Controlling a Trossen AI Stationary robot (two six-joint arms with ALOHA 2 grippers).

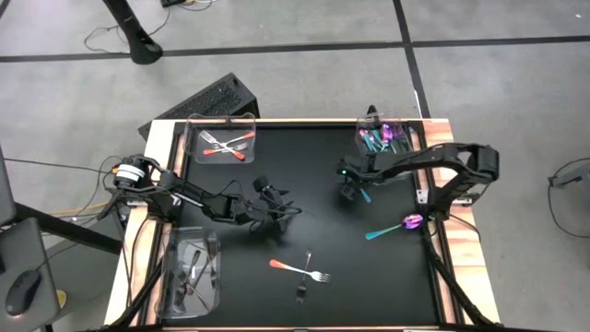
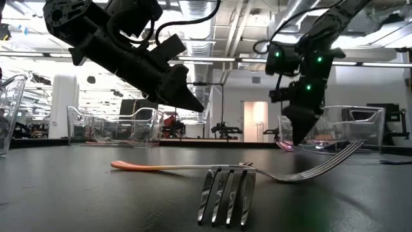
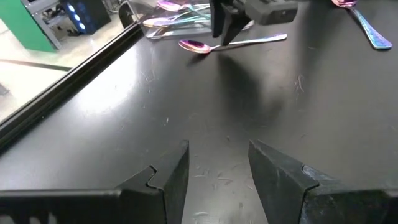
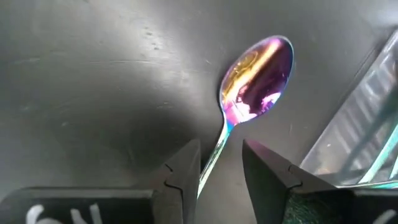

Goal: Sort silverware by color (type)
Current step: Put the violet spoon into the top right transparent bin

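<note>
Silverware: iridescent spoon (image 4: 256, 81) lies on the tabletop (image 1: 304, 166) near the far-right bin (image 1: 387, 136) | right gripper (image 4: 214, 171) jaws parted, astride its handle | left gripper (image 3: 217, 171) jaws open, empty, mid-tabletop | orange-handled fork (image 1: 300, 269) lies near the front edge

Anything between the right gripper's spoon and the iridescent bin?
Nothing visible. The spoon lies on bare mat with its handle between the right gripper's open fingers, and the bin sits just beyond its bowl with no cutlery between them.

bins (image 1: 219, 121): 3 | arms (image 1: 198, 196): 2 | loose silverware (image 1: 297, 269): 4
</note>
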